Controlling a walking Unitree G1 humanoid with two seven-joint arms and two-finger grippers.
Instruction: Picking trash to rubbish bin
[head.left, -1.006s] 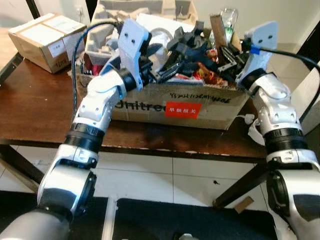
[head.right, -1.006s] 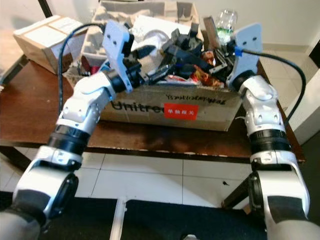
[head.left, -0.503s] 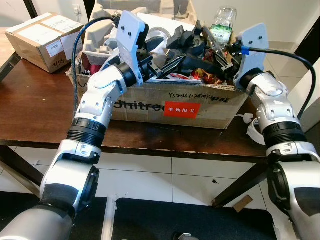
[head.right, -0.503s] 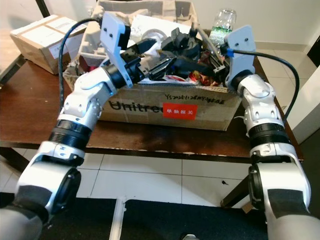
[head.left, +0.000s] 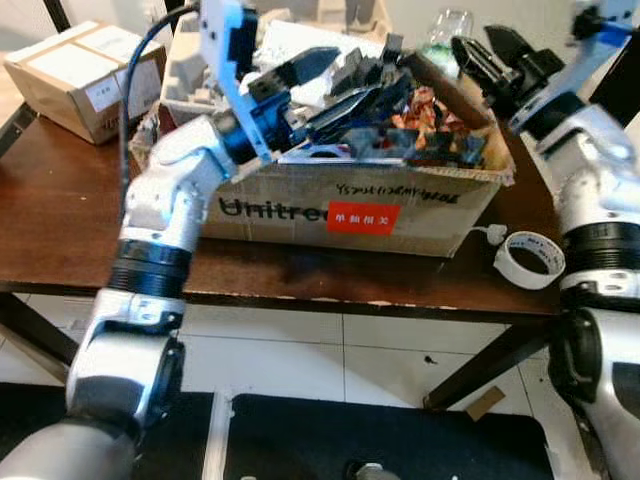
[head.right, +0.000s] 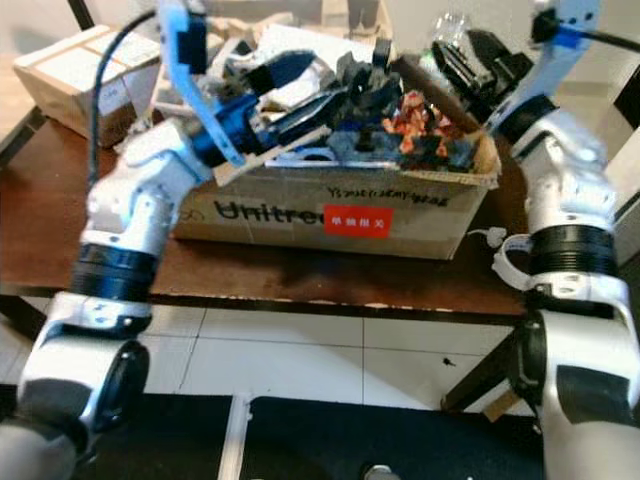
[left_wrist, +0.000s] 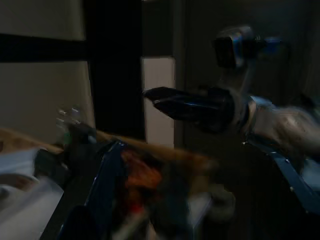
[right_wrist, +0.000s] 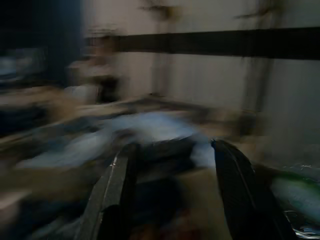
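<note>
While both arms are up over the load, this looks like the sorting or dropping stage, with the trash piled in the cardboard box (head.left: 400, 205) standing in as the bin.

Nearest, at about 4 o'clock on the dark table (head.left: 60, 230), a roll of tape (head.left: 528, 258) lies just beside the box's corner. The box sits mid-table with a red label on its front wall, heaped with black plastic bits, white packing and reddish wrappers (head.left: 425, 110).

The left claw (head.left: 330, 85) sits at roughly 11 o'clock, low over the heap with its fingers in plain view above the junk. It's apart, not clamped on anything as far as I can tell. The right claw (head.left: 490, 55) hangs at 1 o'clock above the far corner, fingers spread apart and empty as far as I can see.

My guess for the next move: the left one has to clear the pile without dragging stuff over the rim.

Further back, a plastic bottle (head.left: 447, 25) is half hidden behind the right claw, and a taped carton (head.left: 80, 65) sits at 10 o'clock. Both wrist views are dark and smeared, so no help there.
</note>
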